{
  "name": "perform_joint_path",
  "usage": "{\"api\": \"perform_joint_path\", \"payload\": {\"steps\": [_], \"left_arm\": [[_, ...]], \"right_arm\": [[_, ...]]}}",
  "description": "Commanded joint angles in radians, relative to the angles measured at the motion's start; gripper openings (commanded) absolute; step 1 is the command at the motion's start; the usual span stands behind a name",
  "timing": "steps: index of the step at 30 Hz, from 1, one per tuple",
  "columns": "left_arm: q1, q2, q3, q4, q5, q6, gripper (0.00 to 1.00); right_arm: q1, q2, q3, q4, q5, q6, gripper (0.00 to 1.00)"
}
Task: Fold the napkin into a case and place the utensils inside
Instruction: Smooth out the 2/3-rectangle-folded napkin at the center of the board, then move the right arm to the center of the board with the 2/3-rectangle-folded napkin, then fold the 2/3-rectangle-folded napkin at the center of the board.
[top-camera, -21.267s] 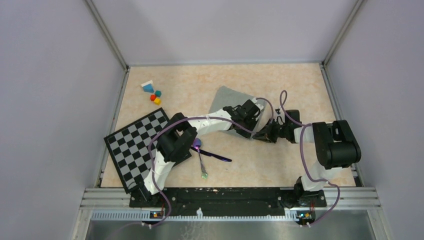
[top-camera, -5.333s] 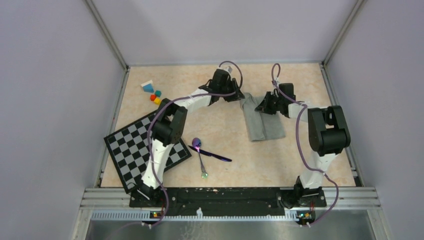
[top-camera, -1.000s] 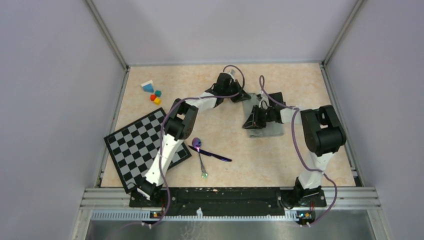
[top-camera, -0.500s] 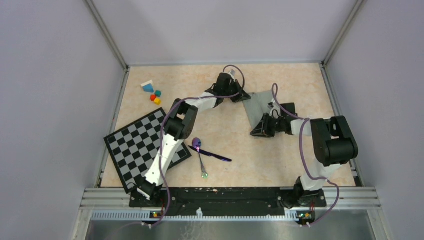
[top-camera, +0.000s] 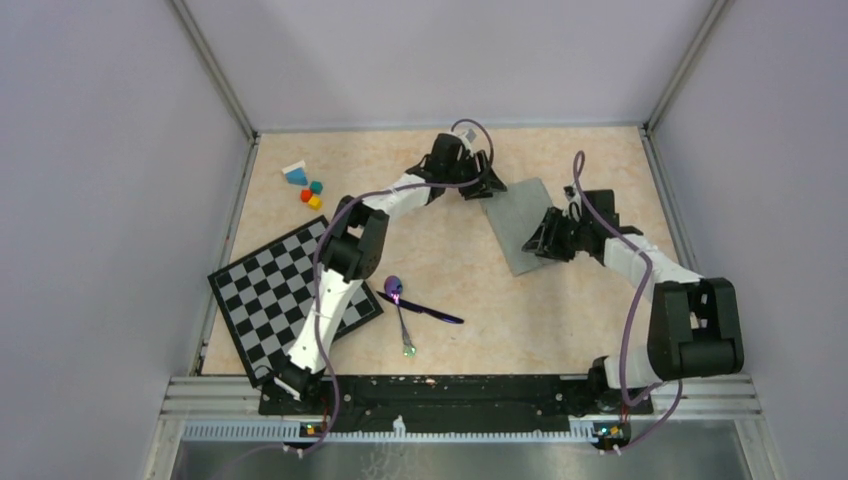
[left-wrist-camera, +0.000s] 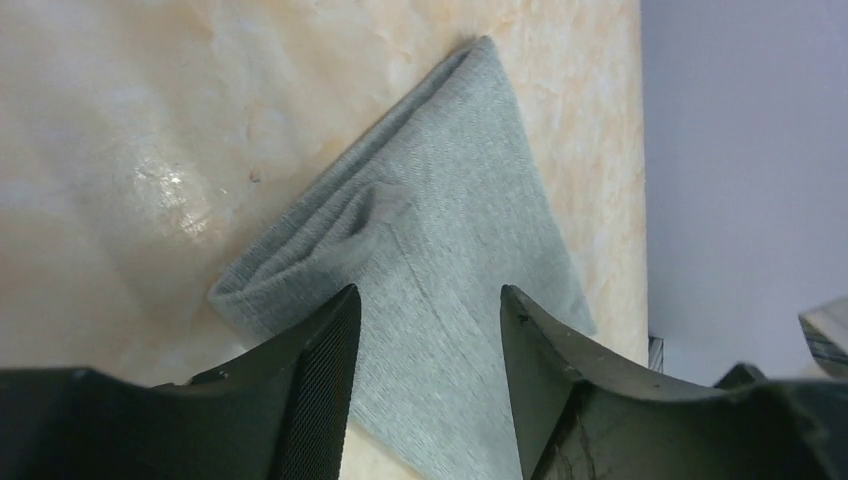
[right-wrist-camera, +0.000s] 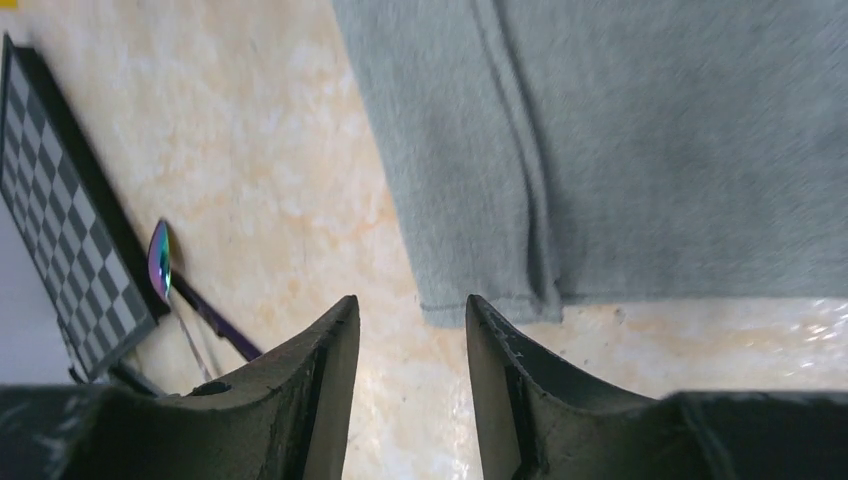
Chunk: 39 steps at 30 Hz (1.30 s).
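Two sets of fingers, both released: your left fingers (left-wrist-camera: 315, 400) stand spread over the far end of the folded napkin (top-camera: 518, 222), and your right fingers (right-wrist-camera: 510, 390) are spread over its near end, with nothing pinched in either. The napkin lies flat on the bench (top-camera: 450, 250) as a narrow slanted strip. The spoon (top-camera: 401, 318) and dark stick (top-camera: 430, 312) lie crossed well apart from it, just beside the checkered board (top-camera: 270, 295).
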Motion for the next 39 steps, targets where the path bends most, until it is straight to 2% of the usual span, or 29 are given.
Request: {"api": "perform_joint_path", "payload": {"steps": [1,7,11,14,19,23,26,31,33,35,37,39], "left_arm": [[0.019,-0.177,0.012,-0.091,0.076,0.083,0.61],[0.022,-0.359,-0.102,-0.155,0.13,0.138,0.64],[0.02,-0.513,-0.327,-0.116,0.158,0.146,0.65],[0.02,-0.617,-0.479,-0.084,0.187,0.161,0.66],[0.013,-0.756,-0.673,-0.158,0.175,0.262,0.67],[-0.017,-0.874,-0.846,-0.172,0.132,0.31,0.69],[-0.07,-0.947,-0.934,-0.181,0.059,0.335,0.71],[-0.236,-0.967,-0.934,-0.211,-0.178,0.337,0.8],[-0.316,-0.911,-0.875,-0.232,-0.293,0.31,0.85],[-0.391,-0.827,-0.773,-0.315,-0.44,0.285,0.84],[-0.471,-0.73,-0.656,-0.402,-0.597,0.281,0.82],[-0.518,-0.635,-0.542,-0.489,-0.658,0.282,0.81]], "right_arm": [[-0.021,0.077,0.122,-0.021,0.11,-0.026,0.44],[-0.014,0.254,0.211,0.043,0.138,-0.01,0.37],[0.044,0.314,0.188,0.066,0.177,-0.001,0.33],[0.119,0.301,0.136,0.09,0.178,0.044,0.31],[0.285,0.207,0.017,0.188,0.129,0.198,0.29],[0.309,0.114,0.004,0.196,0.074,0.24,0.37],[0.258,0.041,0.038,0.08,0.116,0.163,0.48],[-0.007,-0.075,-0.038,0.026,0.049,0.107,0.56],[-0.106,-0.116,-0.052,-0.013,0.091,0.08,0.67],[-0.189,-0.157,-0.062,-0.046,0.13,0.065,0.77],[-0.249,-0.197,-0.074,-0.059,0.167,0.059,0.78],[-0.277,-0.232,-0.081,-0.068,0.201,0.053,0.79]]}}
